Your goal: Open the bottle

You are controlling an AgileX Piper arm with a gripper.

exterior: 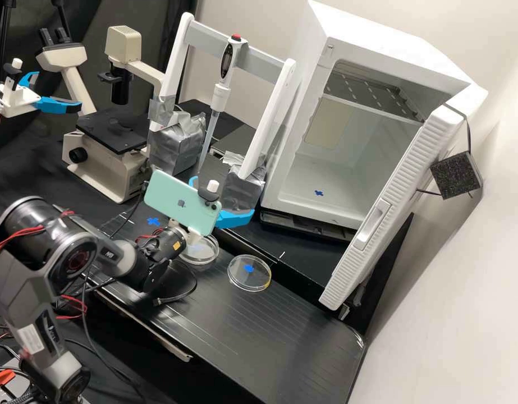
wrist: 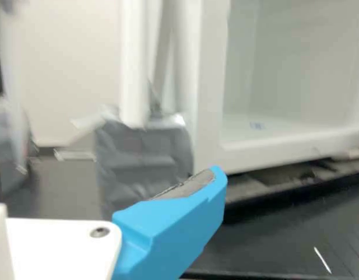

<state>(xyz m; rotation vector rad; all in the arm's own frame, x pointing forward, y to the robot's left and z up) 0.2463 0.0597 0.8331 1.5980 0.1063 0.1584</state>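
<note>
The grey arm (exterior: 79, 252) rises at the high view's lower left, red and black cables looping off it, an orange clip (exterior: 0, 380) by its foot. It reaches over a black ribbed board (exterior: 236, 336) on the bench. A mint-green phone (exterior: 172, 197) is mounted at its wrist.

Two clear, round, shallow dishes lie flat on the board. One dish (exterior: 250, 278) is out in full sight, a blue mark (exterior: 249, 269) showing through it and a yellow patch at its rim. The other dish (exterior: 205, 259) is just beside it, partly hidden behind the wrist. The gripper (exterior: 224, 196) is above the board, beyond the dishes, jaws spread apart. In the wrist view, one blue finger (wrist: 173, 227) bears a worn grey pad (wrist: 191, 185).

Behind stands a white frame (exterior: 273, 118), its feet wrapped in silver tape (exterior: 244, 191), with a pipette (exterior: 219, 95) hanging upright from its grey crossbar. To the high view's right of it is a white cabinet (exterior: 275, 163), door (exterior: 382, 207) open, a black block (exterior: 457, 175) on the door. To the high view's left are a cream microscope (exterior: 96, 165) and a second arm (exterior: 17, 100).
</note>
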